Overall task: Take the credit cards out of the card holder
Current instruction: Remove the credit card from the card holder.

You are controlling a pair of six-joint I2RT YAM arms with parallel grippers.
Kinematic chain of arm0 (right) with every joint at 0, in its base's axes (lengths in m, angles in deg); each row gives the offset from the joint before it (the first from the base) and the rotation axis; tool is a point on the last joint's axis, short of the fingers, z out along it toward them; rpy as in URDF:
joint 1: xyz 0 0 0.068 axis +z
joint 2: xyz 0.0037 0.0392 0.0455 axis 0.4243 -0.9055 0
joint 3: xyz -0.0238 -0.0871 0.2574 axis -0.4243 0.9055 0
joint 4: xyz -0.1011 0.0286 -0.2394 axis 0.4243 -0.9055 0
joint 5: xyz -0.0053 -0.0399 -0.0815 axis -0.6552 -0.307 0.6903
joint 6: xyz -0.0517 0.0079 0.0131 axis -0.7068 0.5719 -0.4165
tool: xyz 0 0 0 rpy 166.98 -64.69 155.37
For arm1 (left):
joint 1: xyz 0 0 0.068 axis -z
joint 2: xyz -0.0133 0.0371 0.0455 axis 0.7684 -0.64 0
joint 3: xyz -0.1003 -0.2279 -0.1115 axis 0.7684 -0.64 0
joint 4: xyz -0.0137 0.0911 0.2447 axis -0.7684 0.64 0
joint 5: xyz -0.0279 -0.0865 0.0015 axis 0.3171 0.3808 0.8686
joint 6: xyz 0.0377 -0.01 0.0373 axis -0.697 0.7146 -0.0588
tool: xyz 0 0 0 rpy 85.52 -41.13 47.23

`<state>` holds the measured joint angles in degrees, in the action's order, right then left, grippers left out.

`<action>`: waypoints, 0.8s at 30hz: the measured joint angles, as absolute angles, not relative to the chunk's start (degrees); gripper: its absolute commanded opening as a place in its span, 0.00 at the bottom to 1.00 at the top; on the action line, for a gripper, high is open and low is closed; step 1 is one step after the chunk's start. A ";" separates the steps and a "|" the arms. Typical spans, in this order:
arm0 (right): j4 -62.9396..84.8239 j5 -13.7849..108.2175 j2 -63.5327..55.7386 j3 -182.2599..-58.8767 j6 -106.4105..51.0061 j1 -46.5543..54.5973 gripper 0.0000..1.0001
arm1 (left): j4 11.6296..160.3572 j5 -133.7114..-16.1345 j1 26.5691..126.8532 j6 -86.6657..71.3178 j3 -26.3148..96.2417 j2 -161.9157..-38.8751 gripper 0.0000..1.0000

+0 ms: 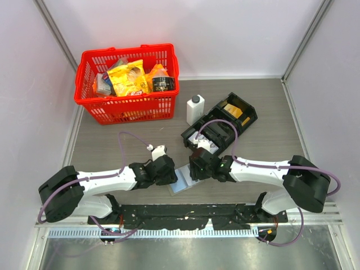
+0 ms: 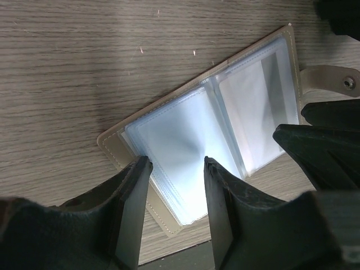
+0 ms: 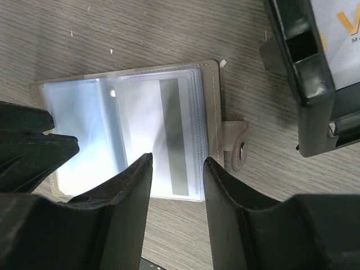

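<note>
The card holder point(image 1: 181, 181) lies open flat on the table, tan cover down, with pale blue clear sleeves up. In the left wrist view the card holder point(image 2: 191, 135) has my left gripper point(image 2: 175, 163) open and empty just above its left half. In the right wrist view the card holder point(image 3: 129, 124) has my right gripper point(image 3: 177, 160) open and empty above its right half. A white card with a grey stripe point(image 3: 171, 135) shows inside the right sleeve. The snap strap point(image 3: 236, 143) sticks out to the right. In the top view both grippers, left point(image 1: 167, 171) and right point(image 1: 198, 166), flank the holder.
A black compartmented tray point(image 1: 222, 126) with cards lies just behind the right gripper, and its corner shows in the right wrist view point(image 3: 306, 67). A white bottle point(image 1: 194, 108) stands beside it. A red basket point(image 1: 126, 107) of groceries sits at the back left.
</note>
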<state>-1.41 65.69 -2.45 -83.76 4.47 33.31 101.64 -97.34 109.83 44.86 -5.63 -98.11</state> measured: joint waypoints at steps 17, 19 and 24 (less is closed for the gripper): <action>-1.41 65.23 -3.96 -84.35 4.36 33.92 0.46 | 101.72 -97.49 109.83 44.86 -5.66 -98.13 0.46; -1.59 65.18 -3.96 -84.62 4.36 34.07 0.46 | 101.72 -97.51 109.83 44.86 -5.66 -98.13 0.45; -2.35 65.23 -3.96 -85.29 4.18 34.44 0.46 | 101.72 -97.49 109.83 44.86 -5.66 -98.13 0.45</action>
<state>-2.35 65.23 -3.96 -85.29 4.18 34.44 101.72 -97.49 109.83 44.86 -5.66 -98.13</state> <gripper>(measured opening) 0.463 0.456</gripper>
